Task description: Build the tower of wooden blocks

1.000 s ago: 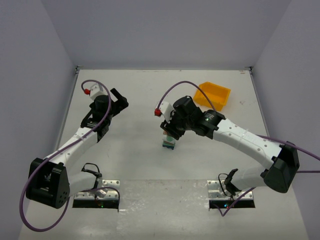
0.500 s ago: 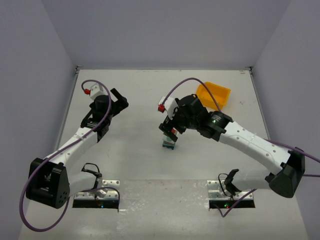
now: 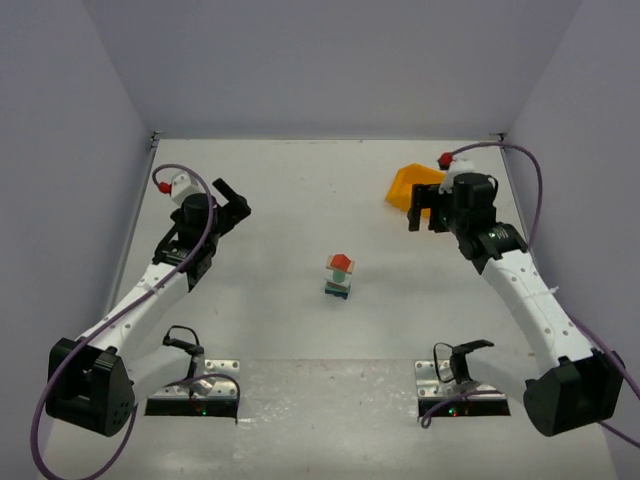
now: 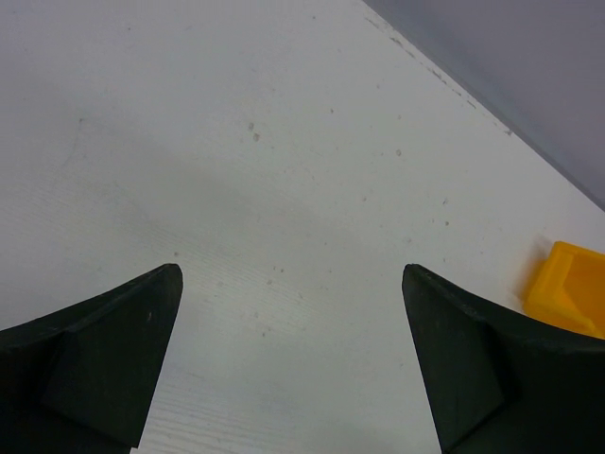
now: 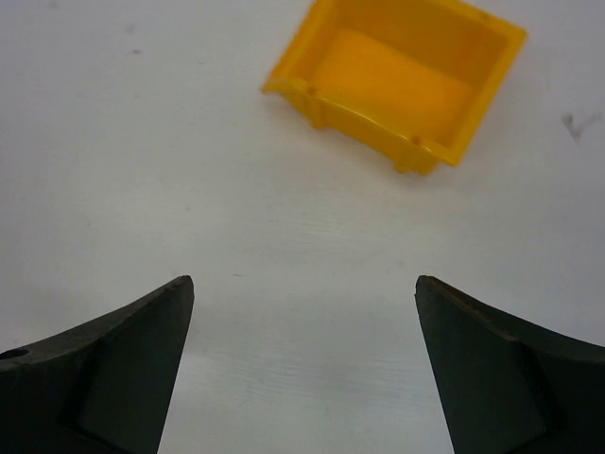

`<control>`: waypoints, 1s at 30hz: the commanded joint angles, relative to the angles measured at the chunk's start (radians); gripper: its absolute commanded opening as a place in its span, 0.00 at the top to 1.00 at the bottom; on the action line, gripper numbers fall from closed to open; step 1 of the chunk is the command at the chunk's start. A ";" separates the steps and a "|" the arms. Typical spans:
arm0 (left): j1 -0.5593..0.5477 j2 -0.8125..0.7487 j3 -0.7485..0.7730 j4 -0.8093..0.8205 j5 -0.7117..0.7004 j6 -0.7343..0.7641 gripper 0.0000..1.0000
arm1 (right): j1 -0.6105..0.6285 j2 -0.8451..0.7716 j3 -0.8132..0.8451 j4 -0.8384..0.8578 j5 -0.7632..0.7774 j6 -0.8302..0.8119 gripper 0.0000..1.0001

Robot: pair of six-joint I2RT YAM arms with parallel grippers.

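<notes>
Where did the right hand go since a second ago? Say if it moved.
Yes. The right hand left the wood block tower, swinging right toward the yellow bin.

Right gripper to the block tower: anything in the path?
Nothing visible. Only bare table lies between the open right gripper and the short wood block tower with the red top. The yellow plastic bin sits at the gripper, on its far side, away from the tower.

Open-topped rectangular yellow plastic bin (image 5: 359,121), upright on speckled white tabletop (image 3: 285,190) near far right corner; plain grey walls (image 3: 320,60) on three sides.
</notes>
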 commanded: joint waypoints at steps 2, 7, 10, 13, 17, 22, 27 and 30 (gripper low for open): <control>0.000 -0.061 -0.010 -0.067 -0.106 -0.052 0.00 | -0.262 0.037 -0.159 0.016 -0.052 0.269 0.01; 0.000 -0.088 -0.038 -0.089 -0.152 -0.075 0.00 | -0.309 -0.030 -0.368 0.085 0.088 0.398 0.01; 0.000 -0.116 -0.048 -0.114 -0.195 -0.094 0.00 | -0.310 -0.110 -0.491 0.139 0.152 0.462 0.01; 0.000 -0.136 -0.061 -0.111 -0.228 -0.101 0.00 | -0.309 -0.191 -0.541 0.147 0.181 0.485 0.01; 0.000 -0.153 -0.068 -0.112 -0.252 -0.108 0.00 | -0.309 -0.288 -0.554 0.146 0.158 0.488 0.01; 0.000 -0.217 -0.091 -0.110 -0.293 -0.114 0.00 | -0.309 -0.453 -0.590 0.130 0.247 0.597 0.01; 0.000 -0.237 -0.097 -0.103 -0.280 -0.101 0.00 | -0.309 -0.551 -0.626 0.132 0.286 0.642 0.01; 0.000 -0.236 -0.098 -0.102 -0.276 -0.101 0.00 | -0.309 -0.584 -0.656 0.175 0.264 0.612 0.01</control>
